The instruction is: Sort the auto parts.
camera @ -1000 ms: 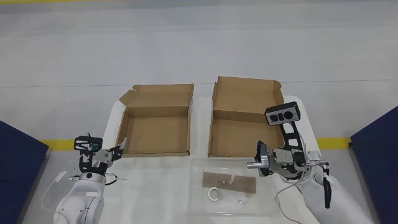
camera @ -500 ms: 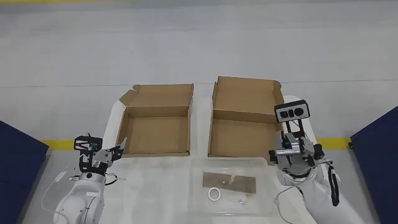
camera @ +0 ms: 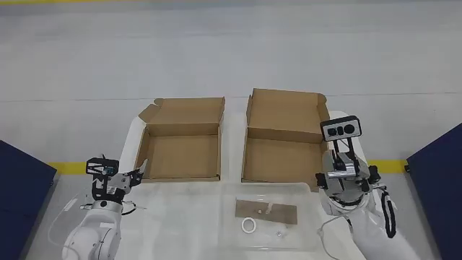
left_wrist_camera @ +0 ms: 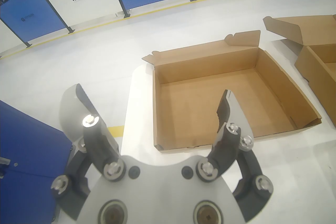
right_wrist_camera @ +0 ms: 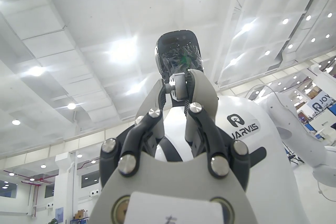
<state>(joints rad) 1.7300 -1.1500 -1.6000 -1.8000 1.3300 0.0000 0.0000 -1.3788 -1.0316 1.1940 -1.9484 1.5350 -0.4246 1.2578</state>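
My right gripper (right_wrist_camera: 178, 79) is tilted upward and shut on a small silver metal part (right_wrist_camera: 179, 90) with a bolt-like stub. In the top view the right gripper (camera: 345, 177) sits at the right end of a clear tray (camera: 309, 188), just right of the right cardboard box's front right corner. A white ring (camera: 249, 224) and a tiny metal piece (camera: 279, 234) lie in the tray beside a cardboard strip (camera: 266, 211). Near the table's left edge, my left gripper (left_wrist_camera: 151, 93) stands open, in front of the left cardboard box (left_wrist_camera: 231, 109), also seen as the left cardboard box (camera: 179, 156).
Both boxes have their lids folded back and bare floors. The white table (camera: 180, 209) has free room between the left arm and the tray. Blue panels (camera: 18, 188) stand at the left and right sides.
The right arm has swung from over the tray toward the right and turned its gripper upward with the metal part still held. The left arm has not moved.
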